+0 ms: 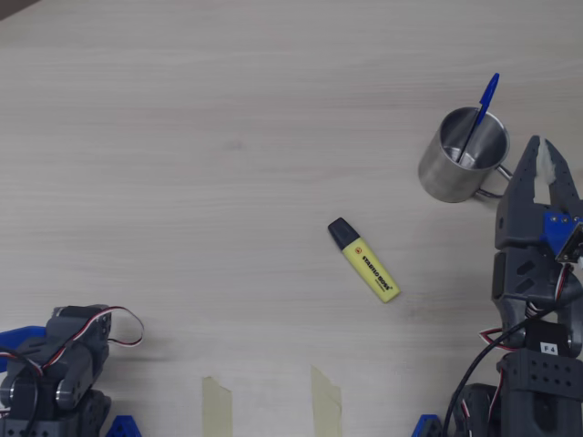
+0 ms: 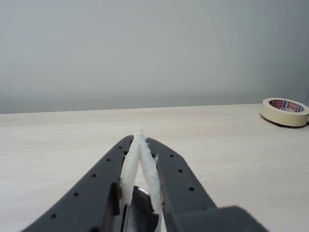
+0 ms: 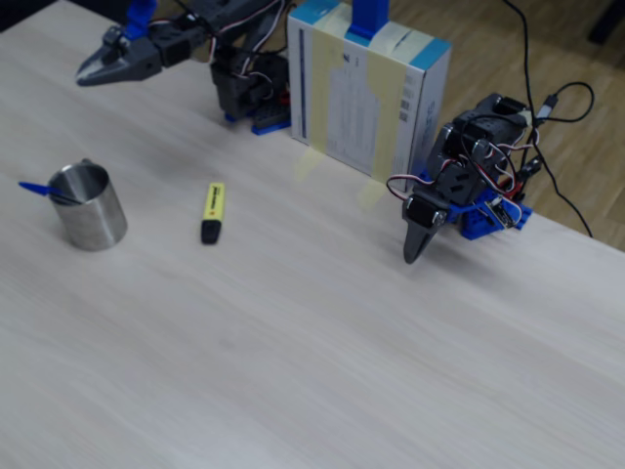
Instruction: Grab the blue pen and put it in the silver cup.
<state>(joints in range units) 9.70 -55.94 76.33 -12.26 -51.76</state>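
Overhead view looks straight down on the table point(image 1: 228, 137), arm bases along its bottom edge; the fixed view stands off to one side, high and angled down, arms now along its top edge, so it faces the opposite way; both share the cup point(image 1: 463, 155) and the highlighter point(image 1: 364, 260), also seen in the fixed view point(image 3: 88, 207) point(image 3: 212, 212); wrist view rides low behind the gripper point(image 2: 141, 133), looking level across the tabletop toward a tape roll point(image 2: 285, 110).
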